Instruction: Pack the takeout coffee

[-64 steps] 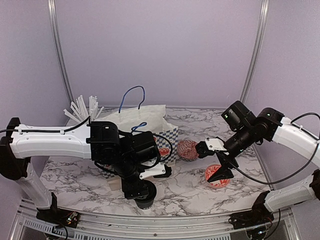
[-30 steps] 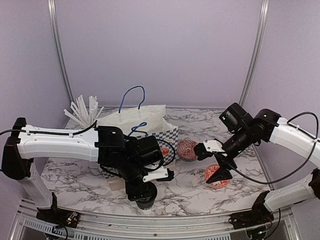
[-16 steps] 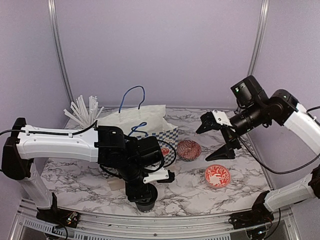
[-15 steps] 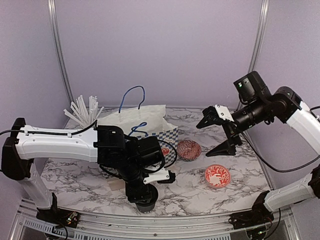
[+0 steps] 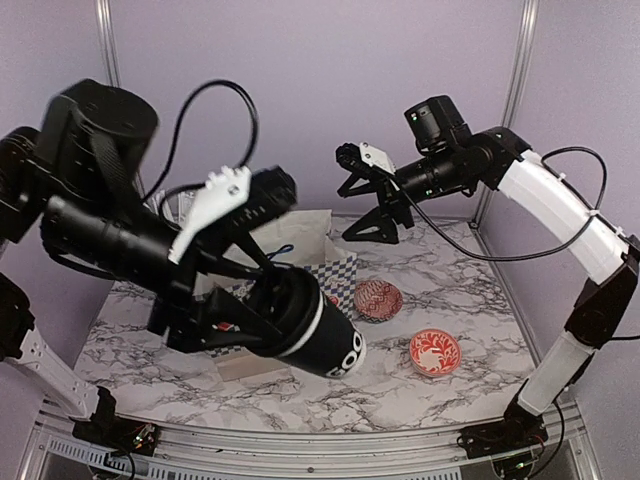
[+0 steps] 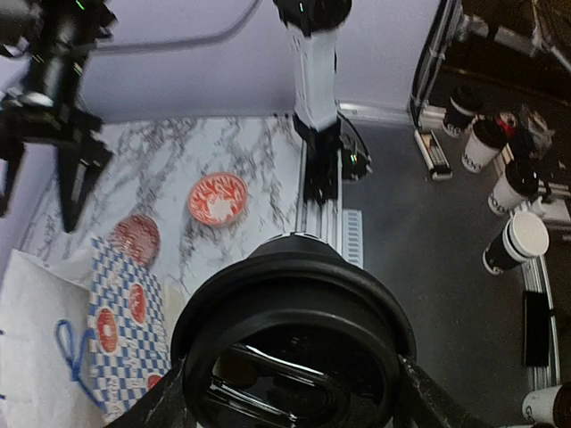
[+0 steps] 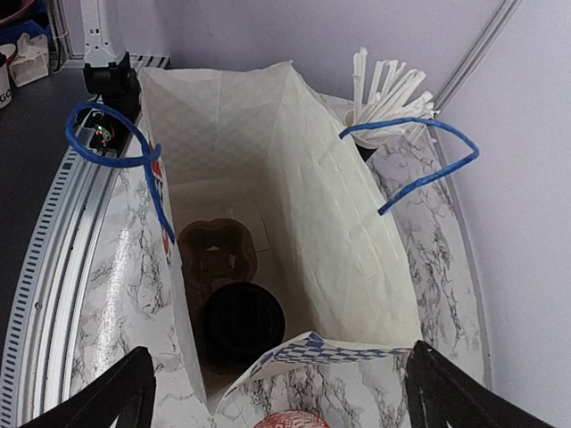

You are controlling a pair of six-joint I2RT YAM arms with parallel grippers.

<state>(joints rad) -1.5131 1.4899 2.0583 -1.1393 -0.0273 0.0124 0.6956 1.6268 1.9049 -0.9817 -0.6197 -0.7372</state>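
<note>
Coffee cup (image 5: 325,340) tilted at lower centre of the top view, clamped in left claw (image 6: 294,406) above the desk (image 5: 480,300); right claw (image 5: 365,195) spread wide and empty at upper centre, over the open bag (image 7: 348,232) with another black-lidded cup (image 7: 241,323) at its bottom.

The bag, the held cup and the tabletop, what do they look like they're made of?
Bag: probably thin paper, matte, with sharply creased walls. Cup: black card-like body with white print; its lid is shinier, likely plastic. Tabletop: white with grey veins and a slight sheen; marble or printed laminate, can't tell.
</note>
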